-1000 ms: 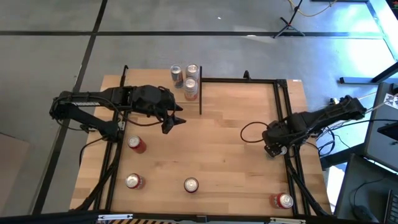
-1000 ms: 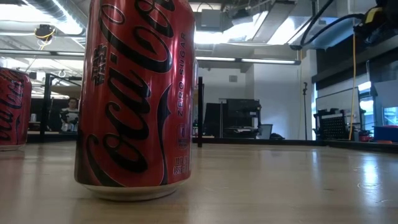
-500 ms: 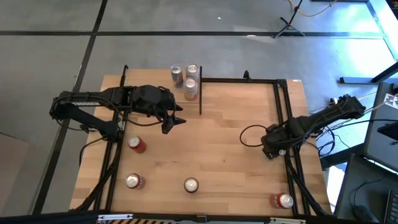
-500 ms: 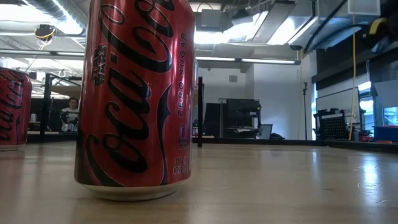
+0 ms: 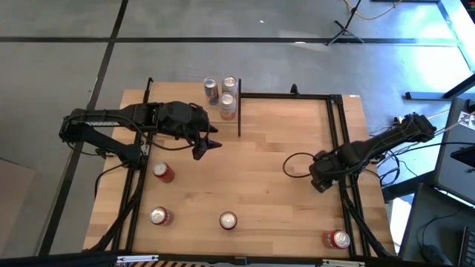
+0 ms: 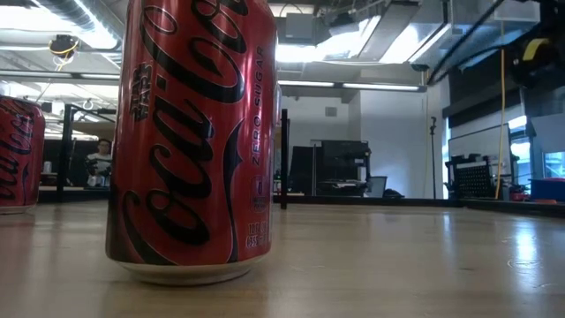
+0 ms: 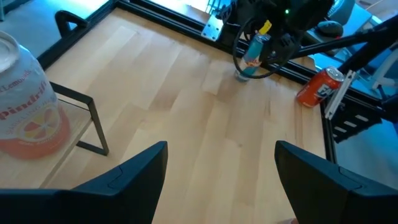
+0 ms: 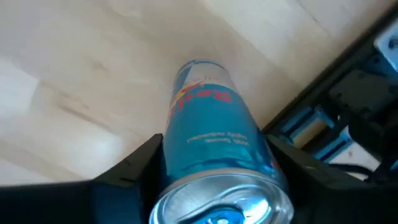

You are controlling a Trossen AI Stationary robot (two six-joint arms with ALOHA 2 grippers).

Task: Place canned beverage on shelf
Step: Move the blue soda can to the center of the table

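The right gripper clamps a slim blue aluminium can upright between its fingers, ready for carrying to the small light-wood shelf well beyond it, while the left gripper hangs wide open, empty, just beside that shelf.

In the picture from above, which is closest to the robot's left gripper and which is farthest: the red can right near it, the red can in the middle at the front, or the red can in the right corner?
From the open left gripper:
1. Red can beside the left rail, nearest.
2. Red can at the front middle.
3. Red can in the front right corner, farthest.
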